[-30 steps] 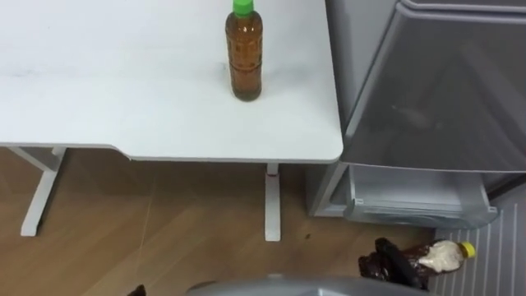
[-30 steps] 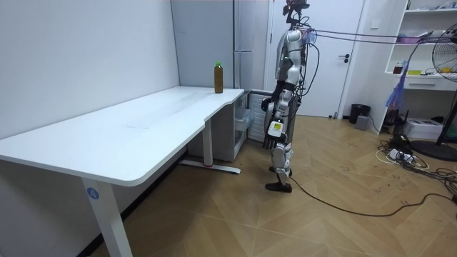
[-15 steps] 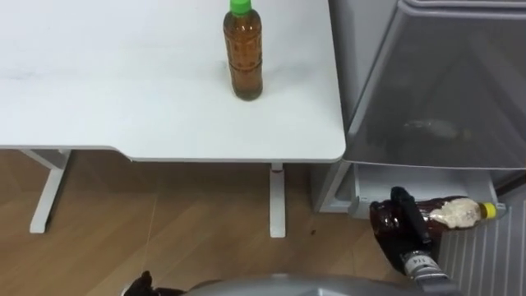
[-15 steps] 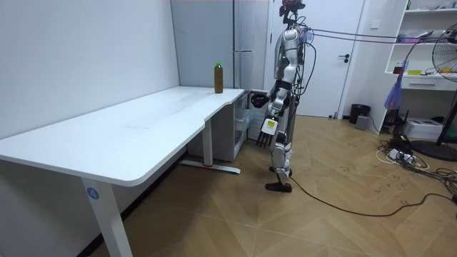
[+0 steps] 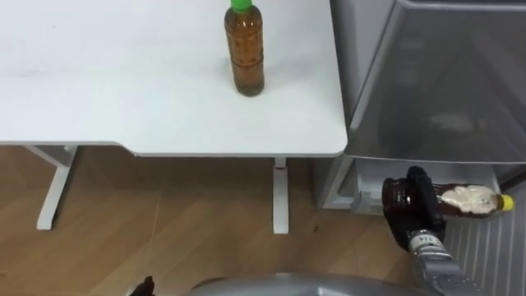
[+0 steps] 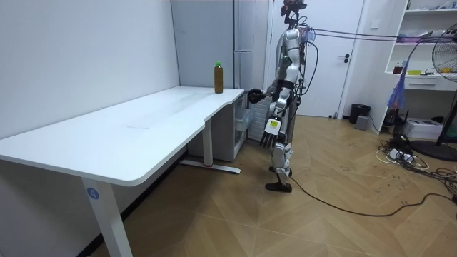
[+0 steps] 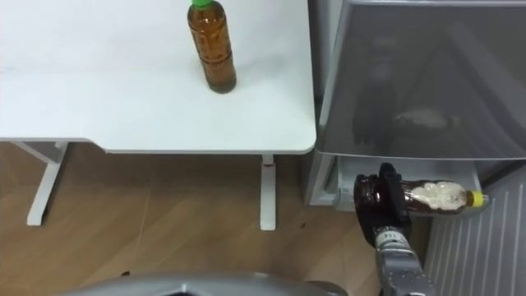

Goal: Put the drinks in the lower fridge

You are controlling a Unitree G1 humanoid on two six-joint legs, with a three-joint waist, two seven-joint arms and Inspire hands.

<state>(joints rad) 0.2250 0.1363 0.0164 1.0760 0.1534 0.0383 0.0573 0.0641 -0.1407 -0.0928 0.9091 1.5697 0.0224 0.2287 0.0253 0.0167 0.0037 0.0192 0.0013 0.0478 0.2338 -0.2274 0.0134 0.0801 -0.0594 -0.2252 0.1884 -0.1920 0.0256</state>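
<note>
Setting, left eye view: white table (image 5: pixel 123 99) on the left, grey fridge (image 5: pixel 444 82) hard against its right edge, wood floor (image 5: pixel 181 222) below.
Waiting drink: 1 tea bottle (image 5: pixel 245 49) with a green cap stands upright near the table's far right, well apart from both hands.
Right hand: the right hand (image 5: pixel 417 205) comes in from the lower right, its fingers curled round a dark bottle (image 5: pixel 468 200) with a yellow cap.
Bottle axis: it lies level, gripped toward its base, cap pointing to the robot's right.
Key relation: the lower shelf (image 5: pixel 362 177) of the fridge is just beyond the hand and slightly left, so the bottle probably goes in by a forward reach.
Room to move: the fridge's upper front overhangs the opening; a ribbed panel (image 5: pixel 493 247) close on the right may be the open lower door. With the cap near it, the bottle looks tight on that side.
Room view: the robot stands at the table's far end facing the fridge, right arm raised forward with the bottle.
Left hand: the left hand (image 6: pixel 270 137) hangs by the thigh, fingers loose and straight, holding nothing.
Right eye view: same grip, fingers wrapped round the bottle, level before the lower opening.
Progress: judged, 1 drink is about to go in and 1 is yet to be fetched.
</note>
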